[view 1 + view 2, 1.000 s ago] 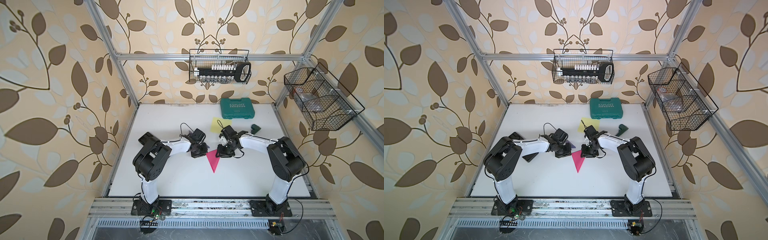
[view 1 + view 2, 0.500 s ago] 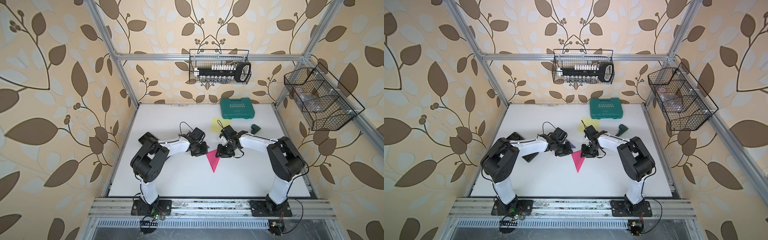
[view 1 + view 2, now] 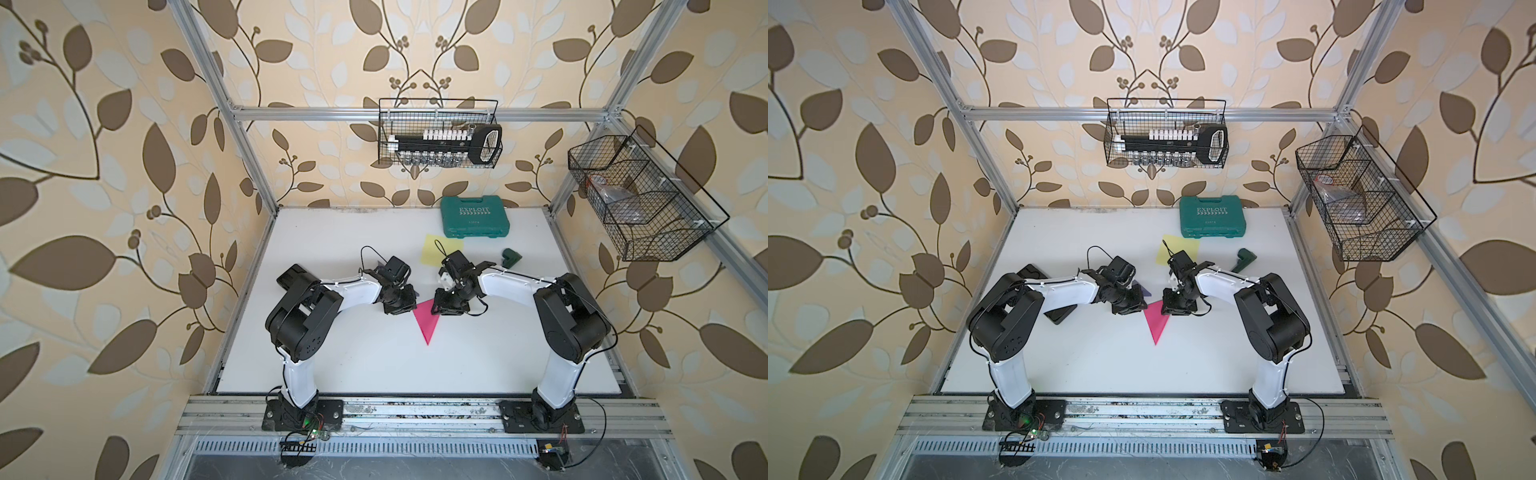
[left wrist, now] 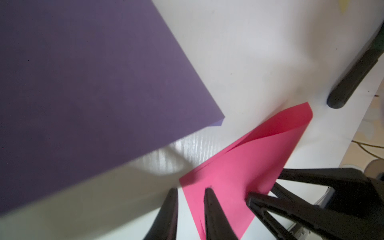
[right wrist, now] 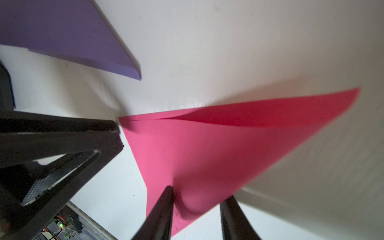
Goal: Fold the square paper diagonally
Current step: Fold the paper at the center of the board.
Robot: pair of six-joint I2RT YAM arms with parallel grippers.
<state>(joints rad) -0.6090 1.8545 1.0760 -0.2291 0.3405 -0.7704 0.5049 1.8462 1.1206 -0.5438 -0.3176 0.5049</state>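
The pink square paper [image 3: 427, 322] [image 3: 1156, 321] lies folded into a triangle mid-table, its point toward the front edge. The upper layer stands slightly raised along one side [image 4: 270, 133] [image 5: 249, 116]. My left gripper [image 3: 409, 308] [image 4: 191, 192] is open at the triangle's left corner, with one fingertip [image 4: 208, 192] on the paper and its partner on the bare table. My right gripper [image 3: 439, 308] [image 5: 198, 197] is open at the right corner. One of its fingertips [image 5: 168, 192] presses the paper, which bulges between the jaws.
A purple sheet [image 4: 83, 83] [image 5: 72, 31] lies just behind the left gripper. A yellow sheet [image 3: 434, 248], a green case [image 3: 473, 216] and a small green object [image 3: 510, 257] sit at the back. A black slab [image 3: 1057, 316] lies under the left arm. Wire baskets [image 3: 438, 139] hang on the walls.
My left gripper's jaws have parted and now stand open at the paper's corner. The right gripper and the pink triangle have stayed where they were.
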